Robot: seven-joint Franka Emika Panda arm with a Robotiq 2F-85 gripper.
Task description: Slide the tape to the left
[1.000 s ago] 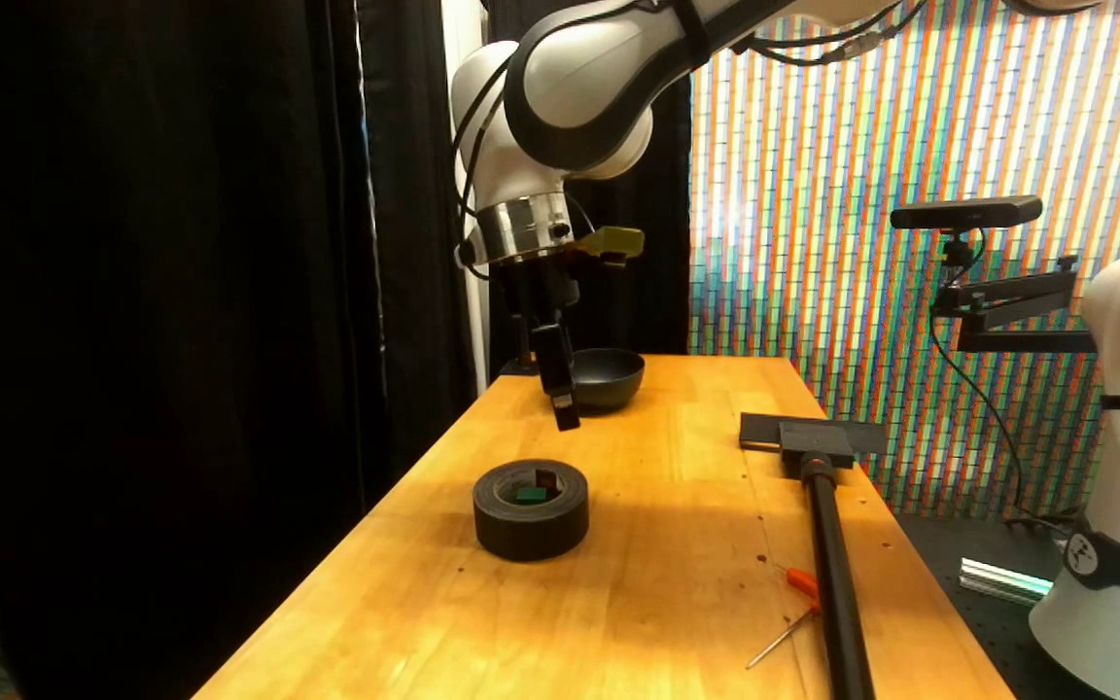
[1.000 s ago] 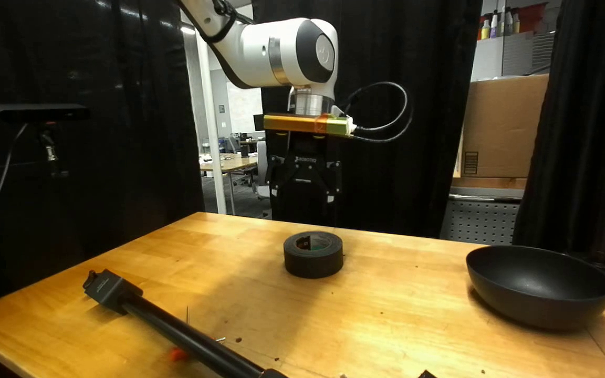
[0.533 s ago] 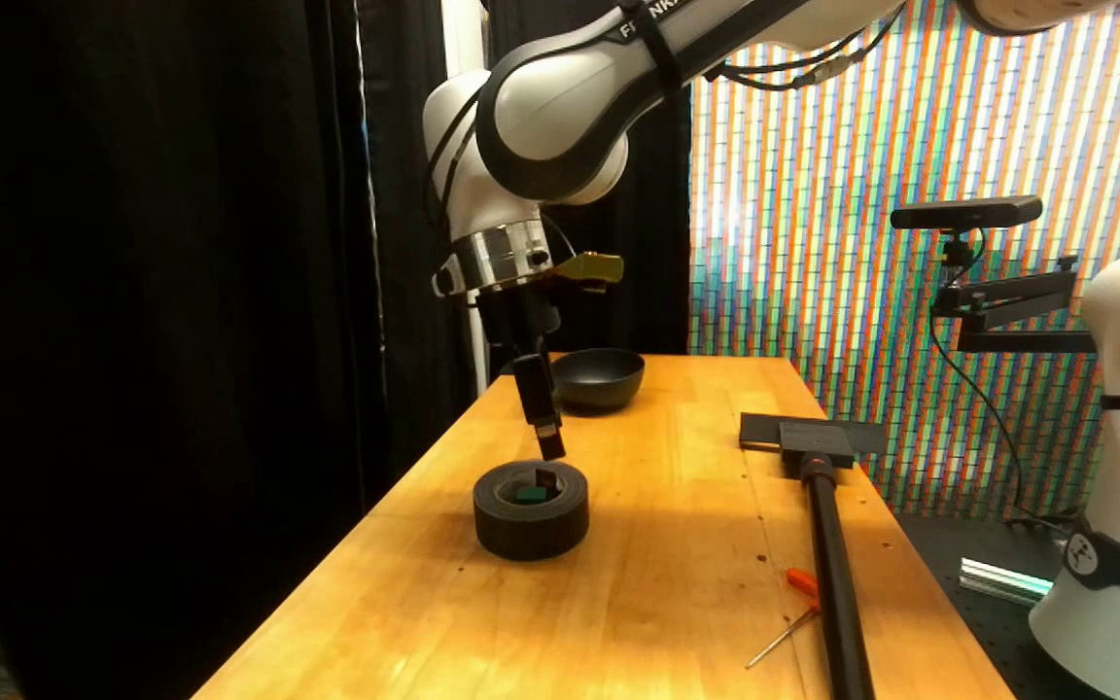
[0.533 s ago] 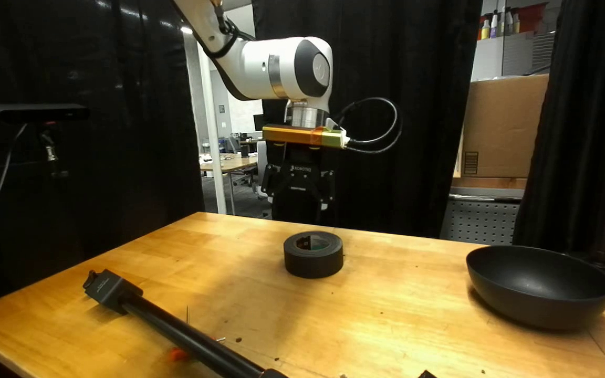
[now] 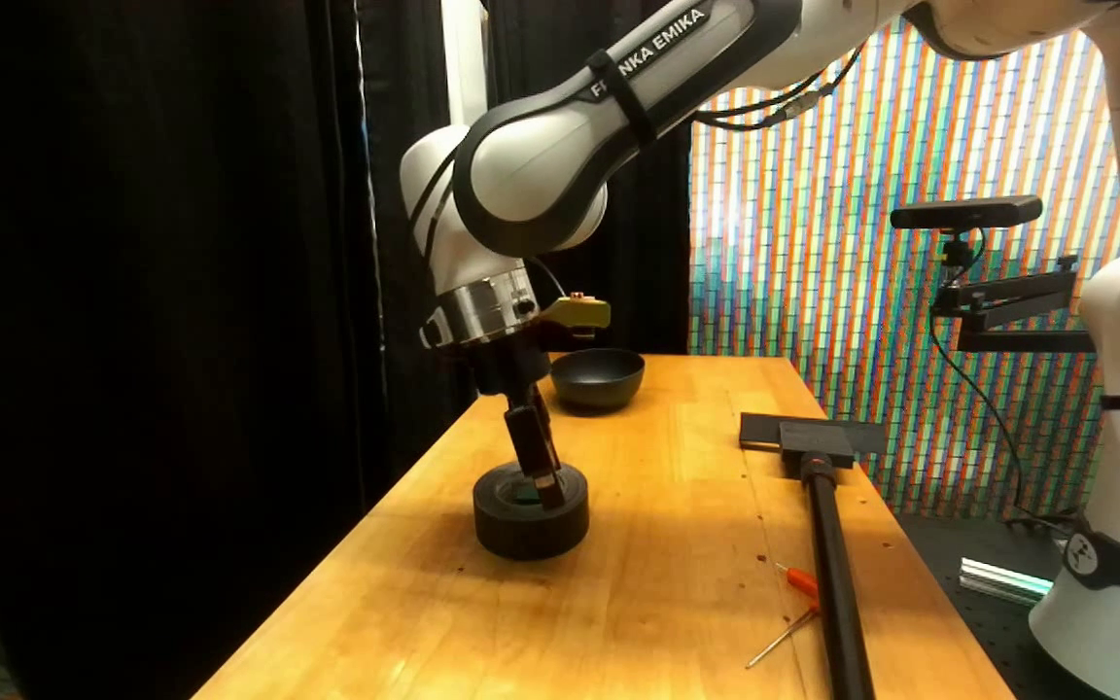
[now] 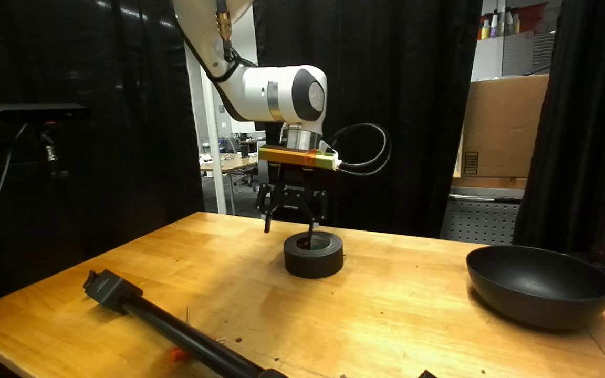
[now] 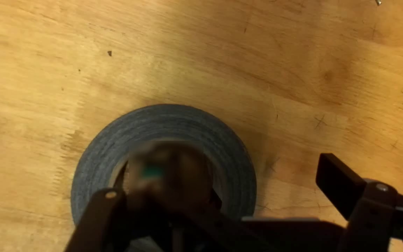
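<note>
The tape, a squat black roll, stands flat on the table in both exterior views (image 5: 531, 535) (image 6: 313, 265). Its grey-black ring also shows in the wrist view (image 7: 170, 120). My gripper (image 6: 289, 239) is open and points down at the roll. In that exterior view one finger reaches down into the roll's centre hole. The other finger hangs outside the roll, to its left. In the wrist view the outside finger is at the right, apart from the ring. The finger at the hole is dark and blurred there. I cannot tell whether it touches the inner wall.
A dark bowl (image 6: 541, 294) stands on the wooden table (image 5: 677, 603), beyond the roll in an exterior view (image 5: 599, 379). A long black T-shaped tool (image 5: 837, 574) lies along one side. An orange-handled screwdriver (image 5: 801, 581) lies beside it. A black curtain hangs behind the table edge.
My gripper has come down from above the roll and shifted slightly left in both exterior views. One finger has entered the centre hole. The tape has not moved.
</note>
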